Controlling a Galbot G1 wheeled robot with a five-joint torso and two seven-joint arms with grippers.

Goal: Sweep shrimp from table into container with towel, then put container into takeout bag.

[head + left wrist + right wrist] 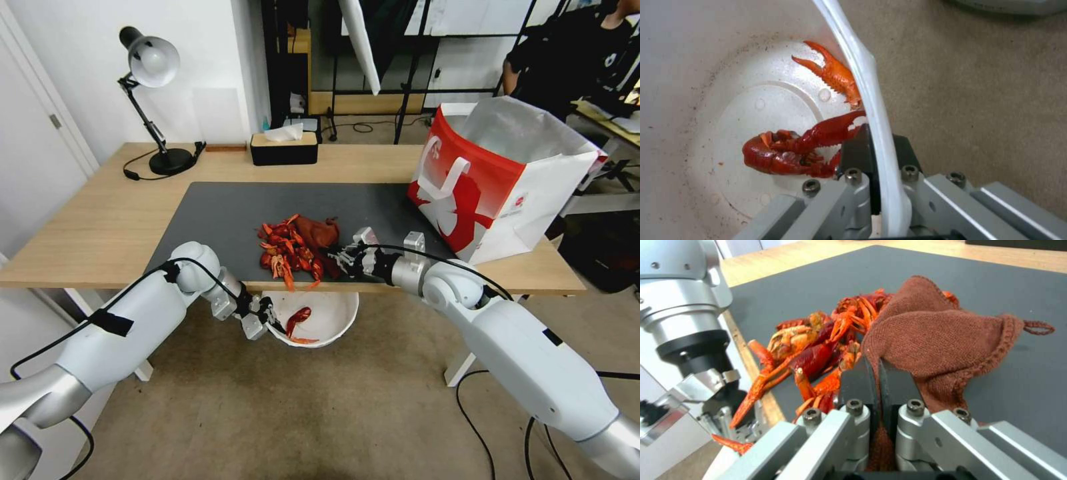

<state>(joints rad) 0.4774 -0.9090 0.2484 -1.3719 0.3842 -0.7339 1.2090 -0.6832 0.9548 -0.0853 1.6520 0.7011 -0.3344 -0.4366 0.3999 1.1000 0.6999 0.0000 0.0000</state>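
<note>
My right gripper (878, 373) pinches towel (942, 340) behind shrimp (290, 250) heaped at table (100, 227) near edge. My left gripper (878, 146) clamps container (333, 313) rim below that edge; takeout bag (493, 180) stands far right.

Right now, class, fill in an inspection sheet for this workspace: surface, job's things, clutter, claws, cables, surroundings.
Surface: table with dark mat.
Job's things: shrimp piled at the mat's near edge; towel beside them; bowl below the table edge, some shrimp inside; bag open, at the right end.
Clutter: lamp, tissue box.
Claws: left claw shut on the bowl's rim; right claw shut on the towel.
Cables: along both arms; lamp cord.
Surroundings: carpet, racks behind.
</note>
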